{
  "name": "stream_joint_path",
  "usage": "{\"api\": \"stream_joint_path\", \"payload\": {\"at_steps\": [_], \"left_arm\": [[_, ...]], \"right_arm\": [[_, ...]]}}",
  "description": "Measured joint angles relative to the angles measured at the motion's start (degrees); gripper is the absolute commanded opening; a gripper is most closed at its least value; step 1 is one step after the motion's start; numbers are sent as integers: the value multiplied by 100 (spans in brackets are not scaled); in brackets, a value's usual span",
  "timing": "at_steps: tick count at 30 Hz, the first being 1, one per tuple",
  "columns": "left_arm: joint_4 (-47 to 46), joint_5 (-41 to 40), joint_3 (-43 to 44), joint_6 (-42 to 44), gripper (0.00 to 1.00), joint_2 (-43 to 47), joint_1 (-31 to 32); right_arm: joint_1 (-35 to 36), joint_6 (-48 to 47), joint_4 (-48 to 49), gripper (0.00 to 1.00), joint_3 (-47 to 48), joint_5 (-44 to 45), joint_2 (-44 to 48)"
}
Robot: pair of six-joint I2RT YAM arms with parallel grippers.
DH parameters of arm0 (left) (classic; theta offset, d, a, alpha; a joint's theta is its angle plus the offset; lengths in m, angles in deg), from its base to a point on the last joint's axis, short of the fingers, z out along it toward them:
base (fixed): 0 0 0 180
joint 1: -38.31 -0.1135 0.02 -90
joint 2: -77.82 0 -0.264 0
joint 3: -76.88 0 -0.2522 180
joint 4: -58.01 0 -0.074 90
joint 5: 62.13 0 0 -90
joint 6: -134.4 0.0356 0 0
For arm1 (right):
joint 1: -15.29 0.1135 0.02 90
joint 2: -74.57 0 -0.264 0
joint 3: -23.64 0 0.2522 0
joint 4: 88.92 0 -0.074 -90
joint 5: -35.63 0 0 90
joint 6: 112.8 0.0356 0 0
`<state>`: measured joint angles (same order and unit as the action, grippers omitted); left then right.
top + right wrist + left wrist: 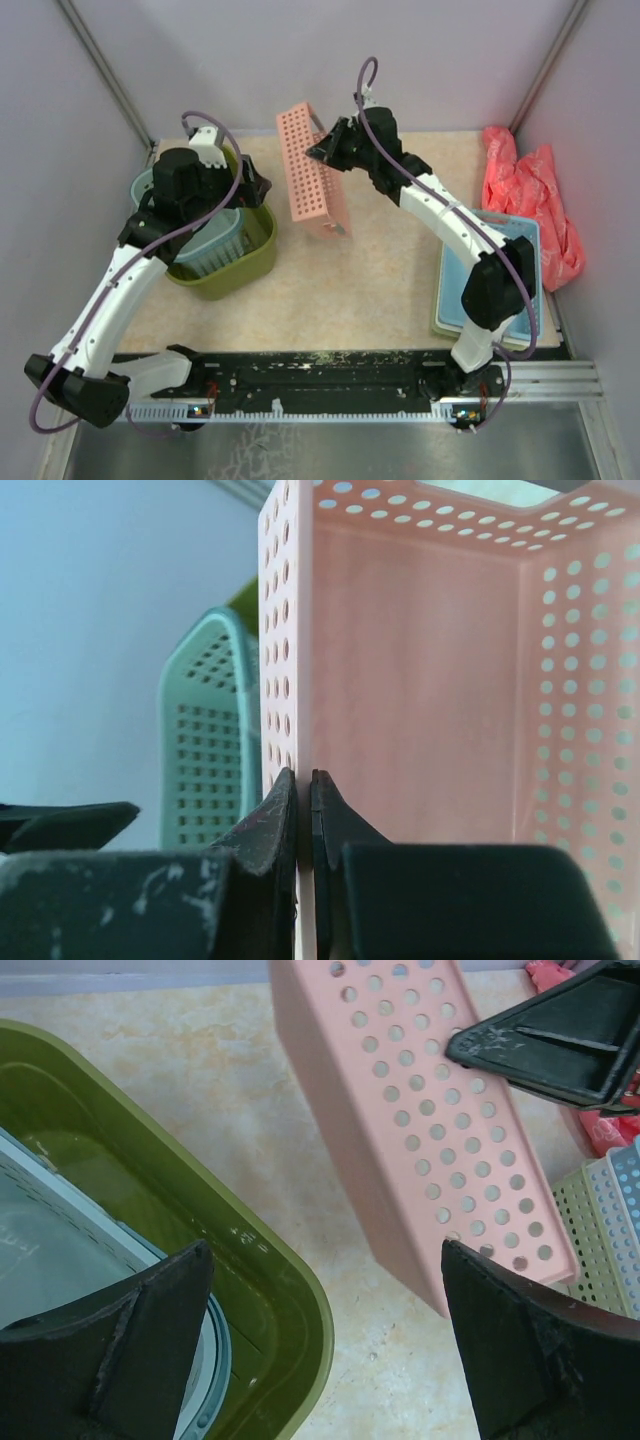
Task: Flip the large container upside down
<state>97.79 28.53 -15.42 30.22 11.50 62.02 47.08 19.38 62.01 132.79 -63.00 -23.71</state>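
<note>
**Green basket upright, pink one pinched**

The right gripper [303, 775] is pressed together on a side wall of the pink perforated basket [312, 180], which stands tipped up on edge. That arm stretches from its base towards 11 o'clock. The left gripper [325, 1250] is spread wide, hanging over the 3 o'clock rim of the green tub [235, 270]; its arm reaches up towards 1 o'clock.

The green tub is olive green and glossy, with rounded corners. It sits at 9 o'clock on the table [360, 280], mouth up, with a teal basket [215, 240] nested inside. Its long axis seems to run roughly 12 to 6, though the arm hides much of it.
</note>
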Motion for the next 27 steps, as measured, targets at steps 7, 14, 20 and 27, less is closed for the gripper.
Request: {"api": "stream_joint_path", "payload": {"at_steps": [7,14,20,27], "left_arm": [[-76,330,-184,-26,100,310,-2],[-170,699,-426,-42,100,323,-4],[-210,892,-439,-37,100,267,-9],[-247,1040,-444,-35,100,181,-9]], "right_arm": [[-225,1126,1947,0,-1189,-1067,-9],[-973,2398,3956,0,-2754,-1932,-9],[-1478,2848,4588,0,-3464,-2369,0],[-1871,2951,4741,0,-3989,-2730,367]]}}
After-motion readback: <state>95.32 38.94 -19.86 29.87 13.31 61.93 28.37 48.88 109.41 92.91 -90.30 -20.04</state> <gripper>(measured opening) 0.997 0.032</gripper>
